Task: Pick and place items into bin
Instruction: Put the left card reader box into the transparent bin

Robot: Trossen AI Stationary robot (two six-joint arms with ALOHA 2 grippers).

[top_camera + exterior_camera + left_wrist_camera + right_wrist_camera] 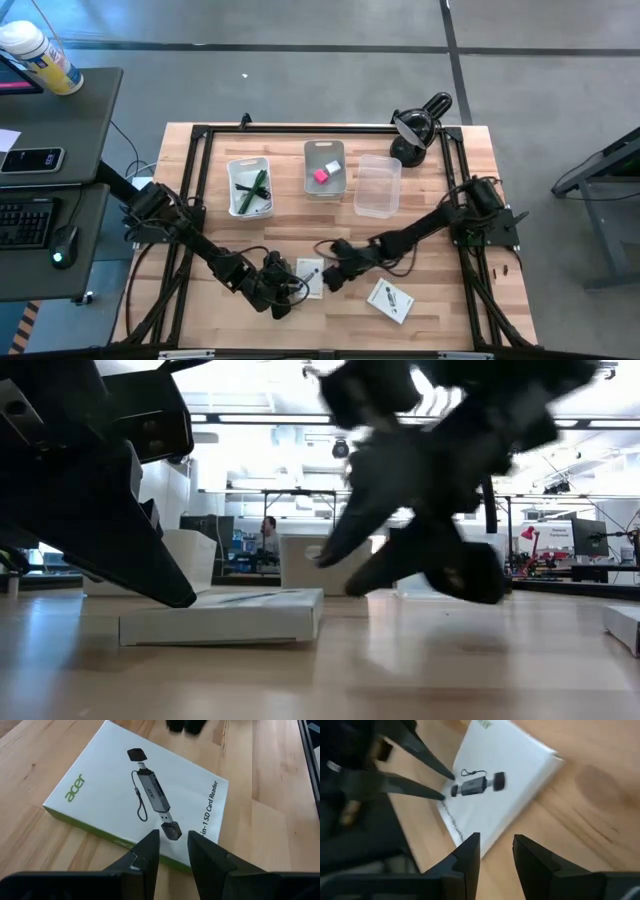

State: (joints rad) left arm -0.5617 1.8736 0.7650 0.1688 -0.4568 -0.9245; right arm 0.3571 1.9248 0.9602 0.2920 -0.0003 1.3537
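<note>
A flat white box (310,277) printed with a card reader lies flat on the wooden table near its front edge. My left gripper (171,837) is open, slanting down over one long edge of this box (135,795). My right gripper (496,840) is open too and hovers just off the opposite side of the box (505,775), clear of the table (335,575). A second white box (390,300) lies further right. The pink block (321,176), a white cube, the green pen (258,183) and a black cable lie in bins at the back. My left gripper has its fingertips (185,598) right at the box's left edge, slanting down from the table's left. Whether they touch the box I cannot tell. The box lies flat on the table.
Three bins stand side by side at the back: a white one (236,170), a grey one (322,150) and a clear one (377,205). A black desk lamp (418,125) stands at the far right corner. A black frame runs round the table.
</note>
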